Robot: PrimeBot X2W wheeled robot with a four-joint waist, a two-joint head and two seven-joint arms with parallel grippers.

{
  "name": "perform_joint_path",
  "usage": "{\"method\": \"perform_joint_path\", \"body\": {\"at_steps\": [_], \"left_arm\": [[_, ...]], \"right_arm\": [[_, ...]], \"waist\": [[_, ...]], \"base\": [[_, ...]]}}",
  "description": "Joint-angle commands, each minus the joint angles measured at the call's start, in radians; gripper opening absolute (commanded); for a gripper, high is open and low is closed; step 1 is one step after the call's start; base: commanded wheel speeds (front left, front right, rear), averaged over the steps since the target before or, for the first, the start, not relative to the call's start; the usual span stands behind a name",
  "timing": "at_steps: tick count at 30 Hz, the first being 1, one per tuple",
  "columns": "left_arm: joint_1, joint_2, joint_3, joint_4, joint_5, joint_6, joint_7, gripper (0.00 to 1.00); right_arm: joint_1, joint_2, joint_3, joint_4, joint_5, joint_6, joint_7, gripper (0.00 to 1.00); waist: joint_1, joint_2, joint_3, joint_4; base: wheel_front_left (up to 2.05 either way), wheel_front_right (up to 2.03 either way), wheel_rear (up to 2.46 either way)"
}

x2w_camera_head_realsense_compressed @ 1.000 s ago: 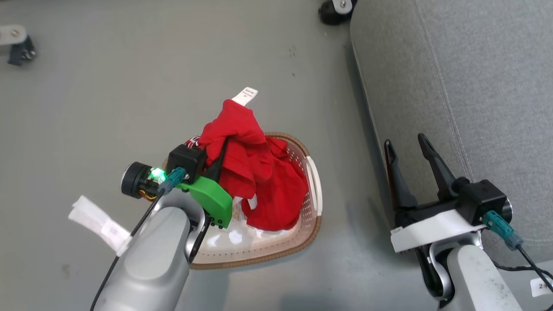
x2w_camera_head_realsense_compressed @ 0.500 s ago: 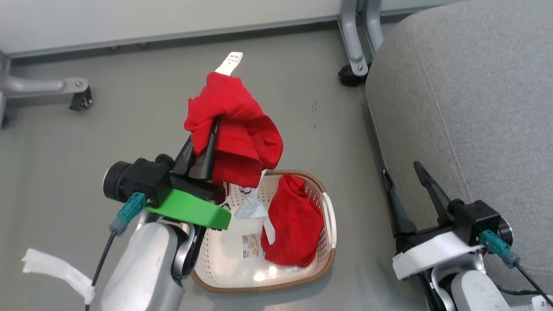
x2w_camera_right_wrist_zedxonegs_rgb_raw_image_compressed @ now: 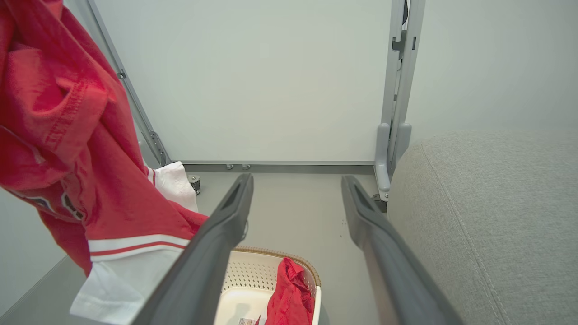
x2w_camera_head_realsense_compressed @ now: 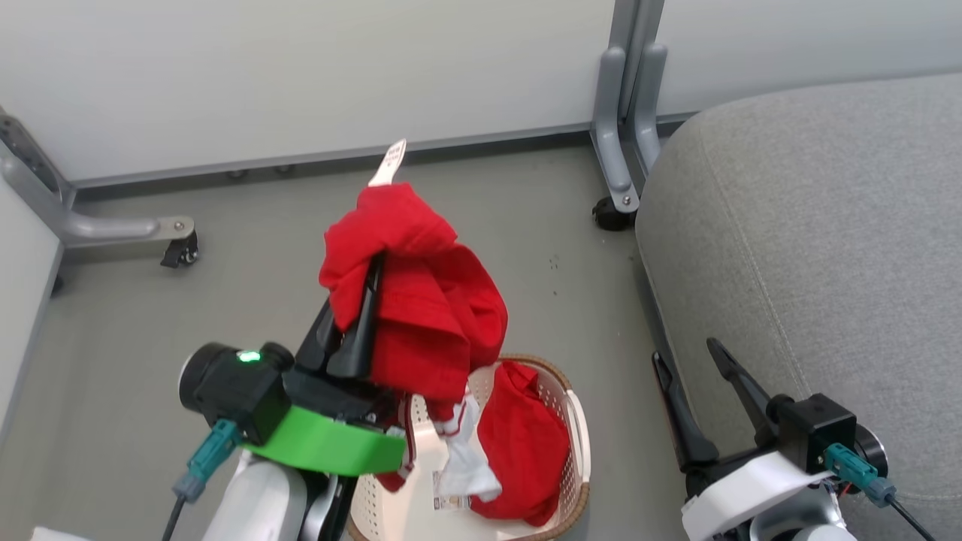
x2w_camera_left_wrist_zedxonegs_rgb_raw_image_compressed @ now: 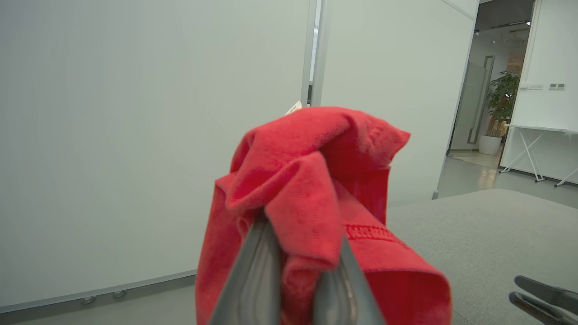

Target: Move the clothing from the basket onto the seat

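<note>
- At the far left I see a grey frame leg (x2w_camera_head_realsense_compressed: 113, 225) on a castor; it stands on the floor (x2w_camera_head_realsense_compressed: 248, 300) against the pale partition wall (x2w_camera_head_realsense_compressed: 301, 75).
- My left gripper (x2w_camera_head_realsense_compressed: 372, 278) is raised above the floor; its dark fingers are pressed together, pinching the red jersey (x2w_camera_head_realsense_compressed: 436, 308). The cloth bunches over the fingertips, and a white tag (x2w_camera_head_realsense_compressed: 388, 161) sticks up from the top of the bundle.
- From the right wrist view the jersey shows dark lettering and a white-and-red striped band. Its white hem hangs over the inside of the basket (x2w_camera_head_realsense_compressed: 580, 443); I cannot tell whether it touches.
- The basket sits on the floor, below and to the right of the left gripper, between my two arms. A second red garment (x2w_camera_head_realsense_compressed: 526, 451) lies crumpled in its right half against the perforated wall; a sticker (x2w_camera_head_realsense_compressed: 443, 481) shows on the bottom.
- A second frame leg (x2w_camera_head_realsense_compressed: 616, 150) stands by the seat's far corner.
- My right gripper (x2w_camera_head_realsense_compressed: 684, 349) sits low; its fingers are spread wide and hold nothing. It is close beside the seat's left edge and apart from the basket.
- The seat (x2w_camera_head_realsense_compressed: 812, 248) takes up the right side; it is grey fabric with a stitched seam across it.
</note>
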Motion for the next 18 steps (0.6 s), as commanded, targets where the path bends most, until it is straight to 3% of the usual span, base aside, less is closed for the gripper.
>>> {"method": "perform_joint_path", "body": {"at_steps": [1, 18], "left_arm": [[0.032, 0.005, 0.001, -0.012, 0.008, 0.002, -0.003, 0.00], [0.087, 0.004, -0.021, -0.052, 0.002, 0.008, -0.003, 0.00]], "right_arm": [[0.026, -0.003, 0.001, -0.011, 0.005, 0.000, 0.007, 1.00], [0.073, 0.001, 0.004, -0.033, 0.017, 0.000, 0.029, 1.00]], "waist": [[0.0001, 0.0000, -0.039, -0.007], [0.0001, 0.0000, -0.058, 0.001]], "base": [[0.00, 0.00, 0.00], [0.00, 0.00, 0.00]]}}
